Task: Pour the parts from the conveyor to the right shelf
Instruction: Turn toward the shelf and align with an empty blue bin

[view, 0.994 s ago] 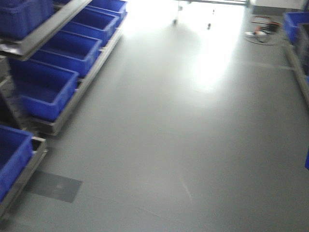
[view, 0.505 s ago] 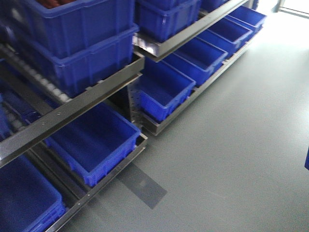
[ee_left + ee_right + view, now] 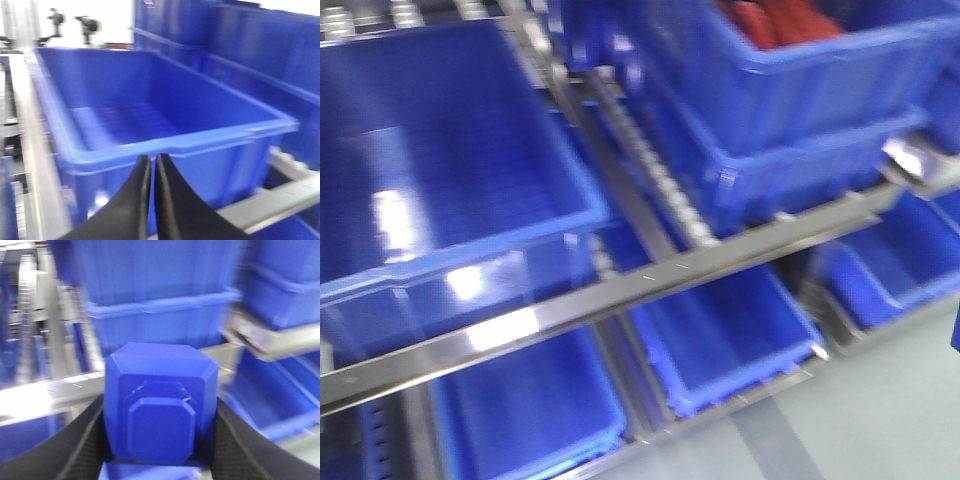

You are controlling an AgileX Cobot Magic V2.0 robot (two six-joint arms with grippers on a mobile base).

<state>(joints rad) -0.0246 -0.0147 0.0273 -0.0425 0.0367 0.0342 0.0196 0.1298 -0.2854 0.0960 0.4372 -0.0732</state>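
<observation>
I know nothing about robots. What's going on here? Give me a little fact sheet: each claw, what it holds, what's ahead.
left gripper: shut, holding nothing
right gripper: shut on blue block
facing left gripper: blue bin, nothing visible inside
ahead: steel rack with white rollers
upper bin: red items inside
picture quality: blurred

Grey floor [image 3: 910, 400] is only showing at the bottom right, with a darker strip [image 3: 775, 440] running up to the shelf [image 3: 650, 285] that's standing on it. Rollers [image 3: 650, 170] are running back behind the shelf's slanting steel beam. Blue bins are sitting on both levels: an empty bin [image 3: 450, 150] upper left, a stacked pair [image 3: 800, 110] upper right holding something red [image 3: 780, 20]. It's all coming out pretty blurry.
</observation>
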